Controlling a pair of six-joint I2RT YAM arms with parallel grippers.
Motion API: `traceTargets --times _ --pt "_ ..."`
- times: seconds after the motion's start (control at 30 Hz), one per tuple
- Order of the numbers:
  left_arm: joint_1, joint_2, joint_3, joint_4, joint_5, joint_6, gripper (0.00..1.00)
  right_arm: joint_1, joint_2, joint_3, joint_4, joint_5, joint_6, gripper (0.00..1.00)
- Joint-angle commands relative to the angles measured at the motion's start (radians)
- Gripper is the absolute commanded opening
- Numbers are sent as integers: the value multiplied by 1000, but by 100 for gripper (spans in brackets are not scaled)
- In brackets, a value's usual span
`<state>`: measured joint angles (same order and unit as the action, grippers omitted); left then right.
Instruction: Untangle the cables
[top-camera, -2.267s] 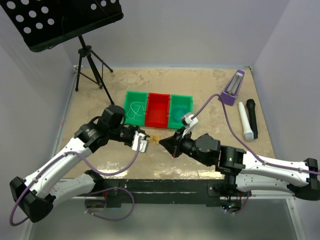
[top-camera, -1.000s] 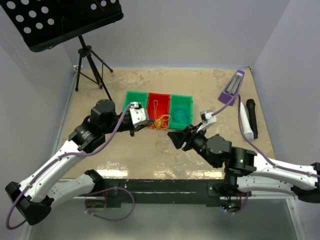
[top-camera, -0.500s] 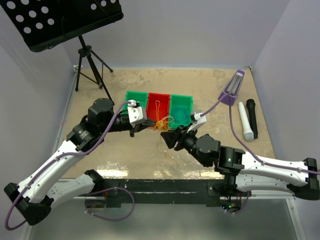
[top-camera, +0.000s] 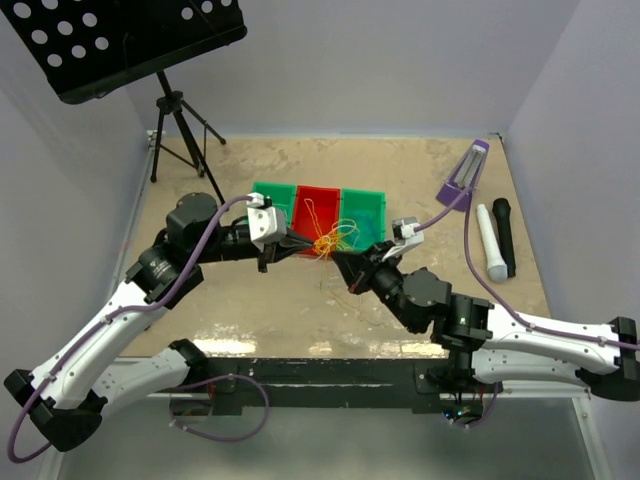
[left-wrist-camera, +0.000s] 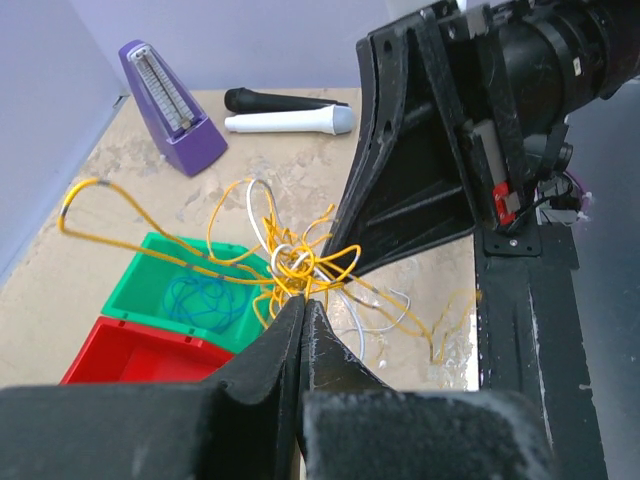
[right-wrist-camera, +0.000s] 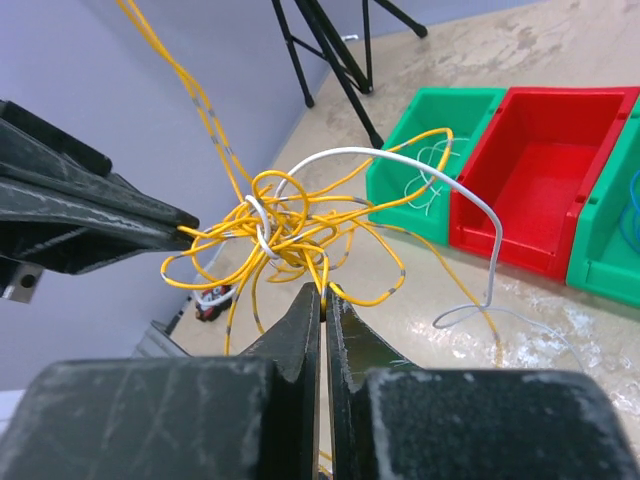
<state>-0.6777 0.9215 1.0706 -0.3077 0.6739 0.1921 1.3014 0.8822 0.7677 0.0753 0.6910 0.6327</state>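
Observation:
A tangle of yellow-orange cable (top-camera: 325, 243) with a white cable through it hangs in the air between my two grippers, over the front of the red bin (top-camera: 314, 210). My left gripper (top-camera: 300, 246) is shut on a yellow strand at the tangle's edge (left-wrist-camera: 296, 264). My right gripper (top-camera: 341, 259) is shut on another yellow strand just below the knot (right-wrist-camera: 281, 226). The white cable (right-wrist-camera: 471, 196) loops out and down to the table. A blue-teal cable (left-wrist-camera: 196, 300) lies coiled in the right green bin (top-camera: 364, 212).
The left green bin (top-camera: 268, 203) holds a thin pale cord. A purple metronome (top-camera: 465, 176), a white microphone (top-camera: 490, 245) and a black microphone (top-camera: 504, 233) lie at the far right. A music stand (top-camera: 130, 38) on a tripod stands at the back left.
Both grippers have lifted the tangle off the table and carried it away from the near edge toward the bins. The two grippers have stayed about as far apart as before.

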Motion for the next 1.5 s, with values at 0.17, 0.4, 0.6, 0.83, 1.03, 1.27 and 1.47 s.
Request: traceTargets --times 0.17,0.4,0.6,0.83,1.03,1.27,1.47 --pt "10 -19 51 27 -17 -13 0 1 -132 -56 -122 91 90 0" --pt "15 -24 78 5 -40 18 0 1 -187 -84 -285 131 216 0" --pt "26 -26 129 -8 -132 69 0 -1 -138 -41 -417 168 286 0" --pt "35 -30 225 -10 -370 122 0 -1 -42 24 -612 232 452 0" --pt "36 -49 250 93 -716 179 0 -1 11 61 -782 265 599 0" --pt "35 -67 285 358 -1006 300 0 1 35 58 -851 223 651 0" --pt "36 -41 359 467 -1110 428 0 -1 38 58 -853 189 656 0"
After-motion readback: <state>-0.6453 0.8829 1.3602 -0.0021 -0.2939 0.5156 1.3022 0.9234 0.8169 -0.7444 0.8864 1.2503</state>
